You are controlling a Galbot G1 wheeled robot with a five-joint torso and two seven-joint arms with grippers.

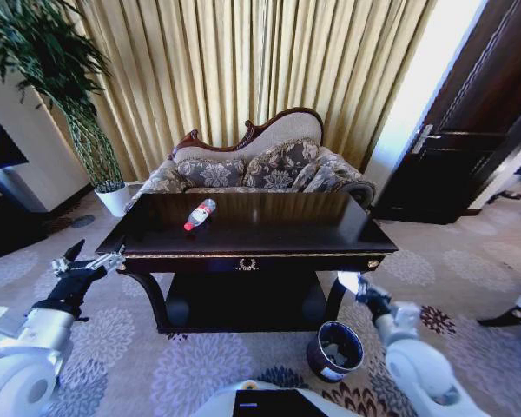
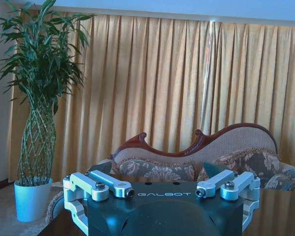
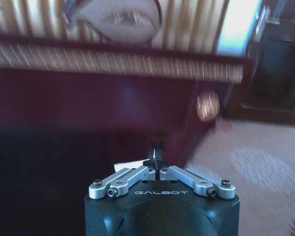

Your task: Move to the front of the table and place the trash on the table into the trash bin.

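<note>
One clear plastic bottle (image 1: 200,214) with a red label and a red cap is seen lying on its side on the table (image 1: 330,234), toward the far left part of the glossy dark top, its cap end turned toward the near left. The table is edged in gold trim, a gold emblem is set at the middle of its front, and a lower shelf is seen beneath the top. The trash bin (image 1: 334,351) is placed on the patterned carpet just in front of the table's near right leg; pale crumpled pieces can be made out inside it.

The right gripper (image 1: 362,289) is held low, near the table's near right corner and above the bin. In the right wrist view its fingers (image 3: 137,174) are drawn together until the tips meet, and a small pale scrap appears just beyond them; whether it is pinched cannot be told. The left gripper (image 1: 91,263) is held off the table's near left corner, well above the top. In the left wrist view its fingers (image 2: 110,186) are spread wide apart with nothing between them.

Behind the table a patterned sofa (image 1: 260,165) with a carved wooden back is set against gold curtains (image 1: 243,61). A tall potted plant (image 1: 82,113) stands at the far left, and a dark door (image 1: 478,122) is seen at the far right.
</note>
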